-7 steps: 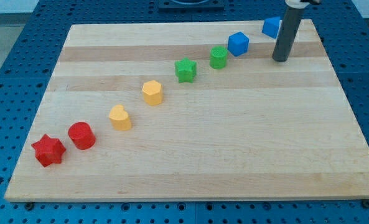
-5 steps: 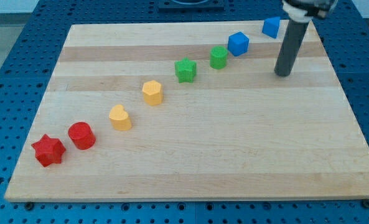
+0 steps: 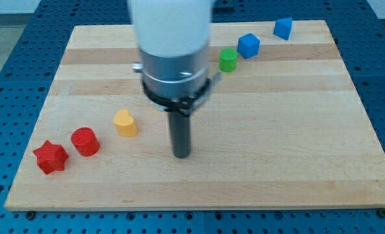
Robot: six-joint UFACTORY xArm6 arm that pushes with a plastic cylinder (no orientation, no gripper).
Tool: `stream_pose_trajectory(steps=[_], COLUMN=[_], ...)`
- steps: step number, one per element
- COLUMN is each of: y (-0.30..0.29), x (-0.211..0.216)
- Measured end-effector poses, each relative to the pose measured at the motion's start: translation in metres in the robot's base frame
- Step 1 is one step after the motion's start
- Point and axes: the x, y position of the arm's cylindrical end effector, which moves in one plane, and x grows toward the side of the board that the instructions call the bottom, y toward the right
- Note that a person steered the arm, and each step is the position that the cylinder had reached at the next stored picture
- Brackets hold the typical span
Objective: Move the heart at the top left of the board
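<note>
A yellow heart (image 3: 124,122) lies on the wooden board (image 3: 283,136), left of centre, in a diagonal row of blocks. My tip (image 3: 181,156) rests on the board to the heart's right and a little lower, apart from it. Down the row to the left are a red cylinder (image 3: 85,141) and a red star (image 3: 50,156). Up the row to the right are a green cylinder (image 3: 228,59), a blue block (image 3: 248,45) and a second blue block (image 3: 283,28). The arm's body (image 3: 173,45) hides the row's middle.
The board lies on a blue perforated table (image 3: 10,58). The arm's wide white and grey body fills the upper centre of the view.
My tip has moved from the board's top right, near the blue blocks, down and left to beside the yellow heart. The arm now covers the yellow hexagon and green star. No block has moved.
</note>
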Motion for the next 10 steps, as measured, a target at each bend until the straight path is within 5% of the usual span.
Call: stream_pose_trajectory(steps=[2, 4, 6, 10], y=[-0.064, -0.061, -0.16, -0.161], x=[-0.054, -0.032, -0.047, -0.112])
